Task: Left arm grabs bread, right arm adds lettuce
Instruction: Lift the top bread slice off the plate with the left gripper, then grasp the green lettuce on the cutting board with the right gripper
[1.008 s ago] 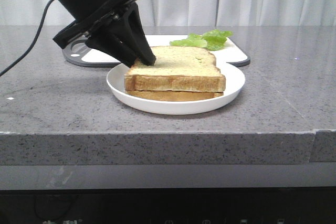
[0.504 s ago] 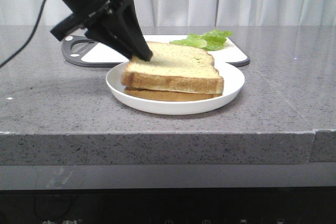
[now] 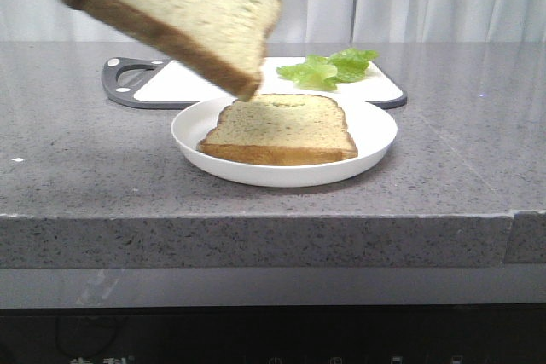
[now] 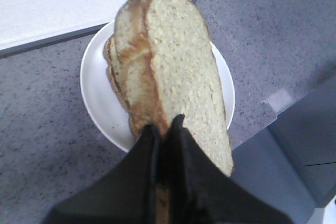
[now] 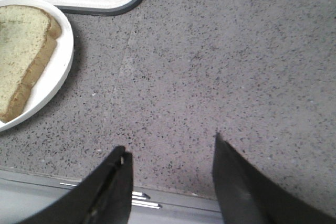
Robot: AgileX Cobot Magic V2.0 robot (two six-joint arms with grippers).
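Note:
The bread point(image 3: 183, 14), a thick slice with a brown crust, hangs tilted in the air above and left of the white plate point(image 3: 375, 138). In the left wrist view my left gripper point(image 4: 164, 124) is shut on the edge of the bread point(image 4: 176, 66), above the plate point(image 4: 97, 108). The gripper itself does not show in the front view. A thinner slice point(image 3: 281, 125) lies flat on the plate. The lettuce point(image 3: 328, 66) lies on the cutting board point(image 3: 171, 87) behind the plate. My right gripper point(image 5: 170, 153) is open and empty over bare counter, right of the plate point(image 5: 58, 61).
The grey stone counter ends at a front edge point(image 3: 256, 219) close below the right gripper. The cutting board has a dark rim with a handle at its left end point(image 3: 119, 83). White curtains hang behind the counter.
My left gripper has lifted the thick bread off the thinner slice, up and to the left, towards the camera. The thinner slice stays on the plate, uncovered.

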